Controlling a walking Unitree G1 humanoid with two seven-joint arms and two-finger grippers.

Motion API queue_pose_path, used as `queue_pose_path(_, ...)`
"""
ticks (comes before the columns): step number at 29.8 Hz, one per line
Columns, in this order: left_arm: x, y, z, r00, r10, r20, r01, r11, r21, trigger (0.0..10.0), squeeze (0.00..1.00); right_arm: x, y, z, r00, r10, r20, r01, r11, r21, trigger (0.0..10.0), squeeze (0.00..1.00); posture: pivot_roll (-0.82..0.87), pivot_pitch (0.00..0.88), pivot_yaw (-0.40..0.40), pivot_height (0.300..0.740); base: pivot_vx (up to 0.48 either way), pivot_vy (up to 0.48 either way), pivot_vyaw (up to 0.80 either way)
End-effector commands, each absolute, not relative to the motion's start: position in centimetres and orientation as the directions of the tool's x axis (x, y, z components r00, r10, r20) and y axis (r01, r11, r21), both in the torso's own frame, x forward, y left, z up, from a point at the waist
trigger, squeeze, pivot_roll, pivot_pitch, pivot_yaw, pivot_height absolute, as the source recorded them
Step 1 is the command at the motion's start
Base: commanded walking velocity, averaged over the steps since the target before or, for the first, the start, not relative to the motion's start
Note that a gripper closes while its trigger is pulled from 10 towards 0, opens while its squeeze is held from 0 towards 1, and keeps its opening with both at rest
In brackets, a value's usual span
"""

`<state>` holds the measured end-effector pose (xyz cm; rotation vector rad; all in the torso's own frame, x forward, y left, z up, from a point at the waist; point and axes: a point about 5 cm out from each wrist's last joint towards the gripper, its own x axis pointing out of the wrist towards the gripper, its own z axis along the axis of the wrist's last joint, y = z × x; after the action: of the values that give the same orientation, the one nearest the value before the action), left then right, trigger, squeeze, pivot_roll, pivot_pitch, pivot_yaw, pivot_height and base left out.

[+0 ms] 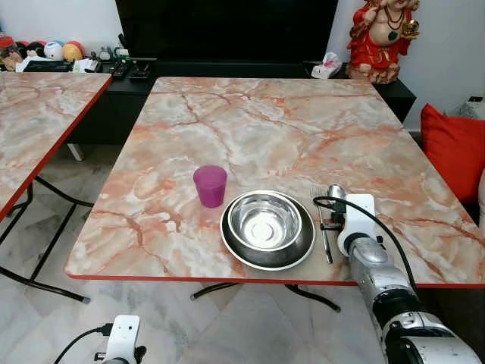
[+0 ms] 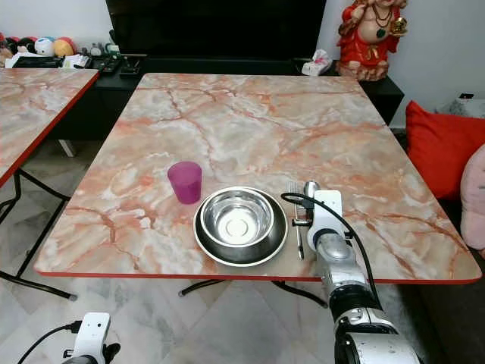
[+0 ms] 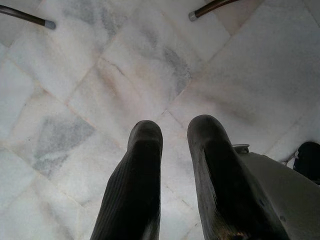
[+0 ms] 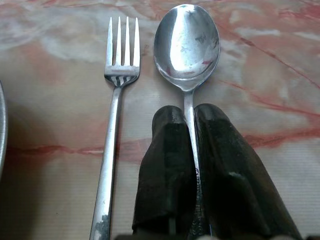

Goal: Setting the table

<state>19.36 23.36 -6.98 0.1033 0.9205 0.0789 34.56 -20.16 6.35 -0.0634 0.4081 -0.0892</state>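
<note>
On the marble table (image 1: 258,121), near its front edge, a steel bowl (image 1: 265,220) sits in a dark-rimmed plate (image 1: 250,258). Left of the bowl stands a purple cup (image 1: 210,186), upright. To the right of the plate a fork (image 4: 117,100) lies flat, tines pointing away from me. Beside it lies a spoon (image 4: 186,45), with my right gripper (image 4: 187,112) shut on its handle just behind the spoon's bowl. The spoon looks to rest on the tabletop, parallel to the fork. My left gripper (image 3: 174,132) hangs over the floor tiles, fingers slightly apart and holding nothing.
A second marble table (image 1: 30,121) stands to the left across a gap of floor. A black cabinet (image 1: 227,68) runs along the far wall, with a red statue (image 1: 383,38) at its right end. A red cushion (image 1: 455,148) lies right of the table.
</note>
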Motion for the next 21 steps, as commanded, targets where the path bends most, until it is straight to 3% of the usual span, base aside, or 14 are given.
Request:
queue_pose_path(1,19.40,23.42,-6.95,0.599,0.110,-0.793,-0.017,0.992,0.125,10.0,0.00,34.78,-19.97,6.53,0.915,-0.095,-0.392,0.071,0.995,-0.075,10.0,0.29,0.10,0.018,-0.016,0.740,0.000,0.000,0.00)
queue_pose_path(5,19.54,23.23,-6.93,0.601,0.106,-0.792,-0.012,0.992,0.124,10.0,0.00,34.74,-20.00,6.47,0.914,-0.098,-0.395,0.073,0.994,-0.079,10.0,0.25,0.10,0.017,-0.016,0.740,0.000,0.000,0.00)
queue_pose_path(13,19.56,23.23,-6.93,0.601,0.108,-0.792,-0.014,0.992,0.125,10.0,0.00,34.71,-19.92,6.40,0.913,-0.091,-0.397,0.067,0.995,-0.074,10.0,0.31,0.10,0.016,-0.017,0.740,0.000,0.000,0.00)
queue_pose_path(14,19.56,23.23,-6.93,0.601,0.109,-0.792,-0.013,0.992,0.126,10.0,0.00,34.72,-19.89,6.39,0.913,-0.092,-0.397,0.067,0.995,-0.076,10.0,0.56,0.10,0.016,-0.017,0.740,0.000,0.000,0.00)
queue_pose_path(18,19.56,23.21,-6.93,0.601,0.109,-0.792,-0.012,0.992,0.127,10.0,0.00,34.71,-19.84,6.36,0.912,-0.093,-0.398,0.067,0.995,-0.079,10.0,0.49,0.10,0.017,-0.017,0.740,0.000,0.000,0.00)
queue_pose_path(21,19.57,23.22,-6.92,0.601,0.109,-0.792,-0.013,0.992,0.127,10.0,0.00,34.70,-19.82,6.33,0.912,-0.093,-0.399,0.068,0.995,-0.078,10.0,0.51,0.10,0.017,-0.017,0.740,0.000,0.000,0.00)
